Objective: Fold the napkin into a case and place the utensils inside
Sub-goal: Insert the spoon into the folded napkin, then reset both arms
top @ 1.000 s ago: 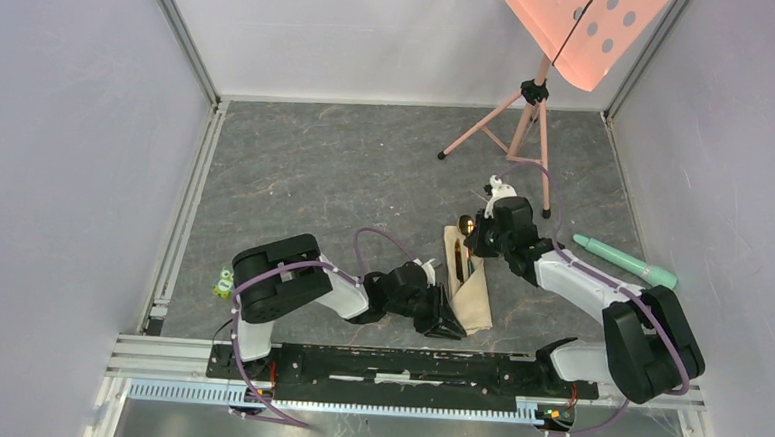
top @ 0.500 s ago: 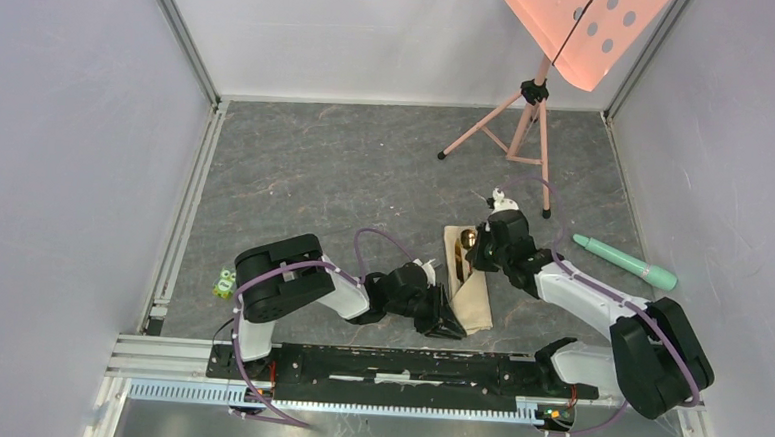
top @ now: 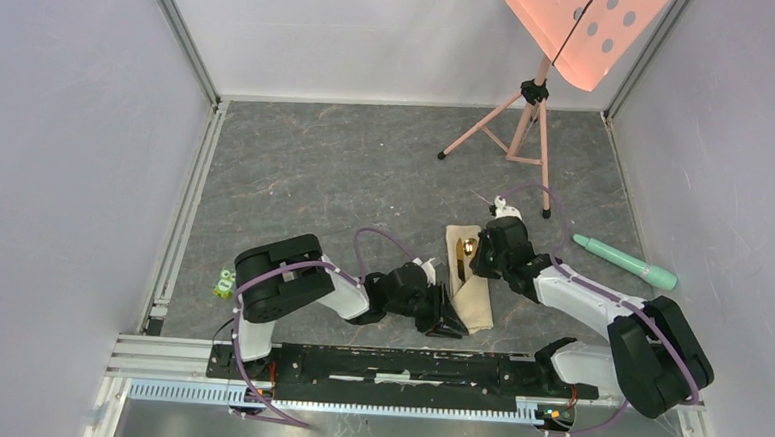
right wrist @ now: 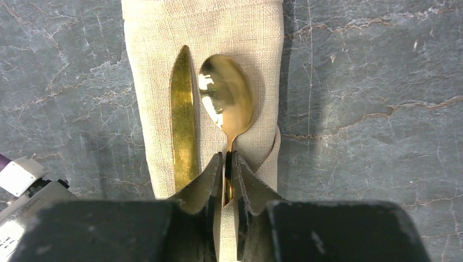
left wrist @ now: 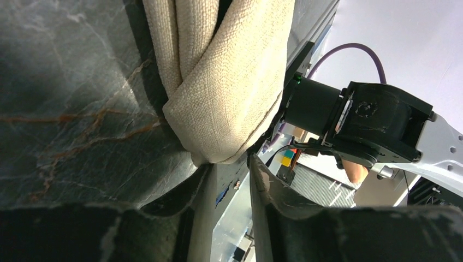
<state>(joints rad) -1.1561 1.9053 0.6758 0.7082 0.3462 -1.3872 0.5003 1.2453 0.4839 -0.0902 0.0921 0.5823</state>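
Note:
The napkin (top: 478, 301) lies folded as a narrow beige case (right wrist: 256, 38) on the grey table between the arms. A gold knife (right wrist: 183, 120) and a gold spoon (right wrist: 226, 98) lie side by side on it, their handles running under the crossed flaps. My right gripper (right wrist: 228, 158) (top: 476, 263) is over the case's upper half, its jaws almost together on the spoon's handle. The left gripper (left wrist: 228, 164) (top: 448, 327) is at the case's near end (left wrist: 229, 98). Its jaws stand apart, tips at the rounded cloth end, nothing gripped between them.
A mint-green cylinder (top: 624, 261) lies right of the right arm. A small green frog toy (top: 224, 284) sits by the left rail. A pink tripod stand (top: 514, 125) with an orange perforated sheet (top: 584, 29) stands at the back right. The metal rail (top: 406, 365) runs along the near edge.
The right gripper has come nearer along the case with the spoon, sliding its handle under the flaps. Its jaws have loosened slightly. The left arm has held its place.

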